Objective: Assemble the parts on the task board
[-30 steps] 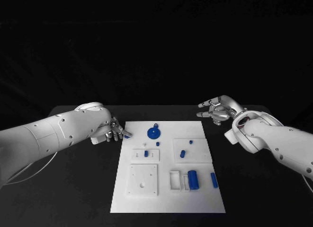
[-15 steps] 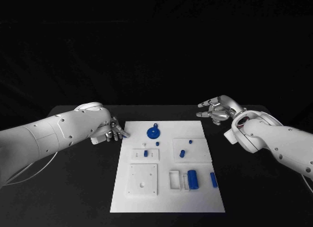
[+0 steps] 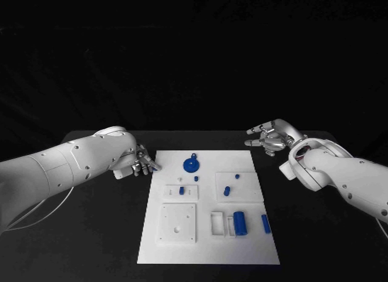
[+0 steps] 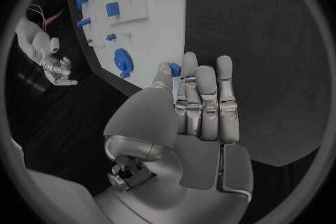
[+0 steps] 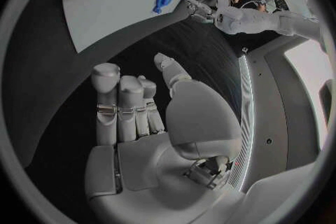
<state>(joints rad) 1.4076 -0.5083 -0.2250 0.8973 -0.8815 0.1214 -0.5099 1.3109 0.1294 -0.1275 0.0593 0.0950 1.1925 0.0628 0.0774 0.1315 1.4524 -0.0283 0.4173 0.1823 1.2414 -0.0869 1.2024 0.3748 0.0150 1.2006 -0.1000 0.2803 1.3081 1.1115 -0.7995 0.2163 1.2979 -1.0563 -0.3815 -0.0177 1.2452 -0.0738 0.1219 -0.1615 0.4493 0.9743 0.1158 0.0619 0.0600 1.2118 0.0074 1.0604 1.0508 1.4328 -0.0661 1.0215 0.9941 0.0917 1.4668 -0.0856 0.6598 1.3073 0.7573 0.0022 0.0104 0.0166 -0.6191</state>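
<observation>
Parts lie on the white task board (image 3: pixel 207 247) in the middle of the black table (image 3: pixel 92 235). A round blue part (image 3: pixel 191 164) with a small handle sits near the far end of the board. Just next to it, toward the robot, is a tiny blue part (image 3: pixel 196 178). A small blue peg (image 3: pixel 182 190) stands in a raised white block (image 3: pixel 180 192) on the board's left side. Two more small blue parts (image 3: pixel 228 190) sit on a white square (image 3: pixel 238 187) on the right side. Near the robot, a long blue roll (image 3: pixel 239 222) lies in a white holder (image 3: pixel 222 224), and a thin blue bar (image 3: pixel 266 223) lies just beside it on the right.

At the board's far left corner is the left hand (image 3: pixel 139 165). The left wrist view shows it pinching a little blue piece (image 4: pixel 174 69) between its thumb and one fingertip, while the other fingers (image 4: pixel 210 102) stand straight and close together.

Away from the board, past its far right corner, the right hand (image 3: pixel 268 137) hangs over the table. It holds nothing. Its fingers (image 5: pixel 126 106) are a bit bent and its thumb sticks out to the side.
</observation>
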